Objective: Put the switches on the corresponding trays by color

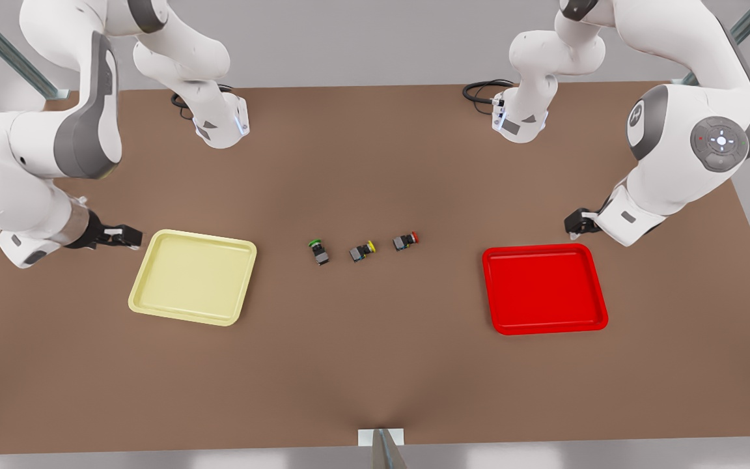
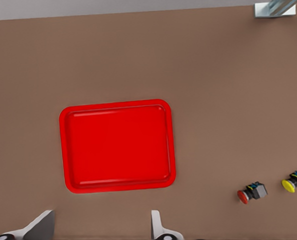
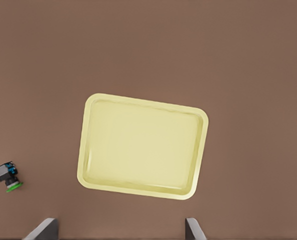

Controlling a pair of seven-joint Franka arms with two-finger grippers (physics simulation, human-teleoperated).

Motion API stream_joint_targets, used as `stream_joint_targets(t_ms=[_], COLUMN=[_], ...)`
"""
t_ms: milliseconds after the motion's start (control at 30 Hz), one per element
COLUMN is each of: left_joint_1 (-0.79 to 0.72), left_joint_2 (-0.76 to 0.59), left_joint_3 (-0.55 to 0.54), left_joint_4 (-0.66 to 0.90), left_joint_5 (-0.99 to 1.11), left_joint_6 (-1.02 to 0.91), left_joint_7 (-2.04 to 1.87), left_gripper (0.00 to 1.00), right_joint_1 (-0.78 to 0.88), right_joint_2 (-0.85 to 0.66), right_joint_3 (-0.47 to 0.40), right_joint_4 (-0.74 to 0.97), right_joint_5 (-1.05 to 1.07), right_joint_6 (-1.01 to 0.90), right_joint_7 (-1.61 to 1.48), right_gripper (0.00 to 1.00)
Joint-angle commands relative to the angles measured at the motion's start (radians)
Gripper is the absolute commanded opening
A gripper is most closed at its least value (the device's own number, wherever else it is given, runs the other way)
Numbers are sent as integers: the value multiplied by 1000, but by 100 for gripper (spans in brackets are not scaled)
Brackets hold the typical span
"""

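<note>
Brown table [image 1: 375,365] fills the scene, grey floor around it, metal struts at the corners. We take the yellow switch [image 1: 362,251] as landmark: it lies on the bare table in the middle of a short row.

Hard to make out: the switches are tiny, so any markings on their bodies are unreadable to us. In the left wrist view the yellow switch is cut off by the frame edge, and both wrist views crop their own fingers to just the tips.

The green switch [image 1: 318,250] lies just beside the landmark toward the front view's left, the red switch [image 1: 405,240] just beside it toward the front view's right; none touch. The pale yellow tray [image 1: 153,296] sits well apart beyond the green switch, the red tray [image 1: 599,306] well apart beyond the red one. Both trays hold nothing.

The left gripper [image 1: 575,223] hovers above the table near the red tray's far corner, arm bent at the elbow; its fingers [image 2: 156,224] are spread wide, gripping nothing. The right gripper [image 1: 129,236] hangs just beside the yellow tray's far edge, arm folded likewise; its fingers [image 3: 192,227] are also wide apart with nothing between them.

We read no text; a round logo shows on one arm joint.
</note>
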Motion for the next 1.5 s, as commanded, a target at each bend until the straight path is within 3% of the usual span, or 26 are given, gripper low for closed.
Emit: stream_joint_targets(t_ms=[0,67,100,133,167,267,333,467,633,700,1200,1467], left_joint_1=[0,0,0,0,-2,-2,-2,-2,0,0,2,3], left_joint_2=[0,0,0,3,5,26,32,40,49,58,104,118], left_joint_3=[0,0,0,0,0,2,6,6,9,9,9,9], left_joint_4=[0,0,0,0,-2,-3,-5,-8,-8,-9,-8,-6], left_joint_5=[3,2,2,2,2,2,2,2,0,0,-7,-7], left_joint_6=[0,0,0,0,0,2,0,0,0,0,9,20], left_joint_7=[0,0,2,12,9,6,3,2,0,0,2,2], left_gripper=[100,100,100,100,100,100,100,100,100,100,100,100], right_joint_1=[3,69,94,94,134,307,310,401,500,508,539,510], right_joint_2=[0,12,17,32,36,109,139,187,420,445,584,483], right_joint_3=[2,15,80,208,251,254,326,328,332,328,315,297], right_joint_4=[0,4,4,3,-2,3,1,-20,75,69,29,-342], right_joint_5=[0,4,9,3,3,0,1,-11,-123,-123,-203,-234], right_joint_6=[0,0,0,11,28,114,138,244,374,413,445,879], right_joint_7=[0,0,0,6,6,-5,-224,-550,-974,-1057,-1144,-1146], right_gripper=[100,100,100,100,100,100,100,100,100,100,100,100])
